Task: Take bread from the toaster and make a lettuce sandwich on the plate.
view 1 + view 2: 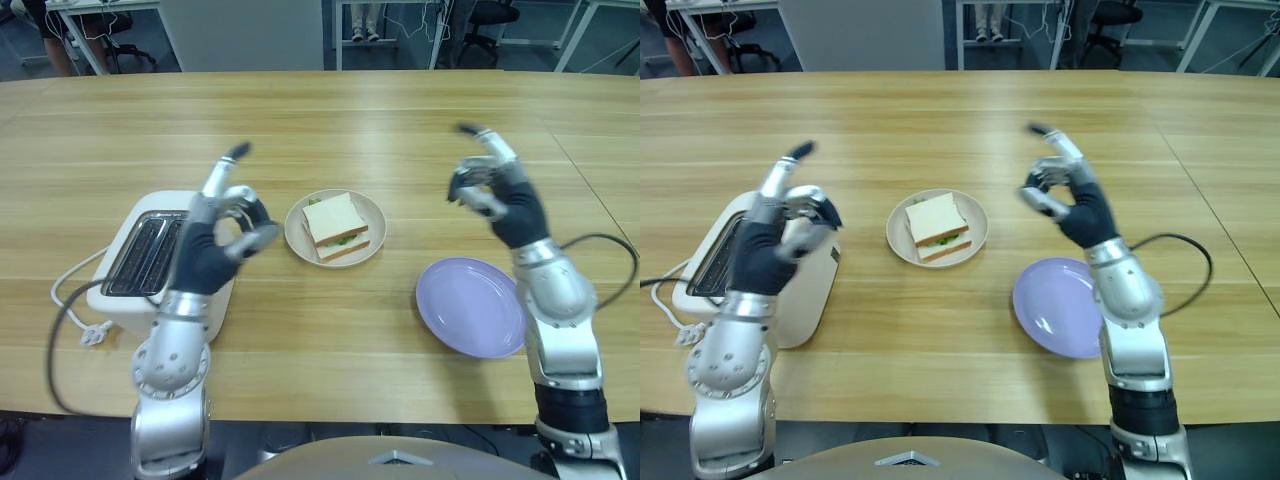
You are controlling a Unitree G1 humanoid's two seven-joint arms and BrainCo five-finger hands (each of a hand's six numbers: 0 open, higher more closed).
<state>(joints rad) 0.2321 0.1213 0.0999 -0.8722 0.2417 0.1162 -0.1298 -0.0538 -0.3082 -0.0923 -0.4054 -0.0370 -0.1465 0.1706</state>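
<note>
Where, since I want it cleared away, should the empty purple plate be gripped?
Probably pinch the purple plate at its rim, on the far or left edge. It lies flat and shallow, so only the rim offers purchase, and the right arm covers its right side.

White two-slot toaster (140, 255) sits upright, directly under and just left of left hand (215, 235). Both slots are dark, and a white cord loops off the side away from the hand. Round beige plate (294, 232) lies flat just right of left hand, well left of right hand (492, 188). Sandwich (337, 226) is centered on the plate: two white bread slices stacked, top one slightly skewed, green lettuce (345, 241) peeking out between them at the near edge. It is apart from both hands.
</note>
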